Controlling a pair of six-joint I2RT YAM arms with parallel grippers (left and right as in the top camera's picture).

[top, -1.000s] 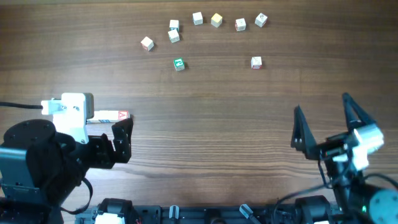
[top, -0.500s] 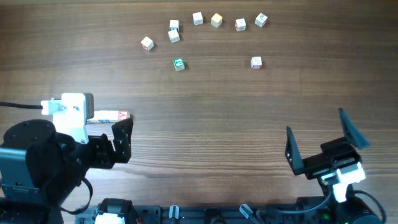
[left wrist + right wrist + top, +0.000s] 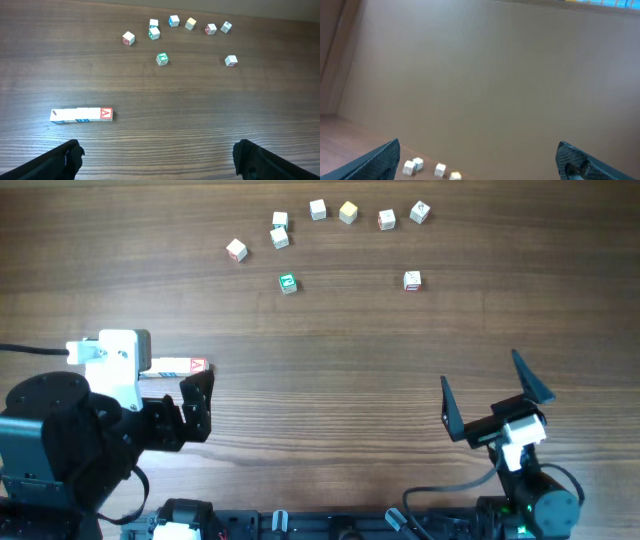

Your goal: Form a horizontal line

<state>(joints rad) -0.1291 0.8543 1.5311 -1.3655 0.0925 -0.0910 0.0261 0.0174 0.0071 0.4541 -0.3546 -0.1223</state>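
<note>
**1. Table.** The wooden table (image 3: pixel 330 380) carries all task items. No brand or label is visible on it.

**2. Arms.** Both arms sit at the near edge of the table.
- The left gripper (image 3: pixel 157 159) is near the near-left corner. Its fingers are spread wide with nothing between them.
- The right gripper (image 3: pixel 485 385) is near the near-right corner. Its fingers are also spread wide and empty. Its wrist camera is tilted up at a plain wall and shows only a few cubes at the bottom of the view.

**3. Horizontal line.** The horizontal line (image 3: pixel 81 115) lies toward the left edge of the table, just beyond the left gripper. It is a straight bar of about four whitish cubes touching edge to edge, parallel to the near edge.

**4. Loose cubes.** Eight pale loose cubes (image 3: pixel 347 212) lie scattered along the far edge, well apart from the bar. One green-faced cube (image 3: pixel 288 282) lies slightly nearer.

**5. Progress.** The bar looks complete as a short line. If the scattered cubes must join it, most of the work is left.

**6. Writing.**
- The bar's right end cube shows a red "A" (image 3: pixel 106 114).
- Blue marks on its other cubes are not legible.
- Marks on the loose cubes are too small to read.
</note>
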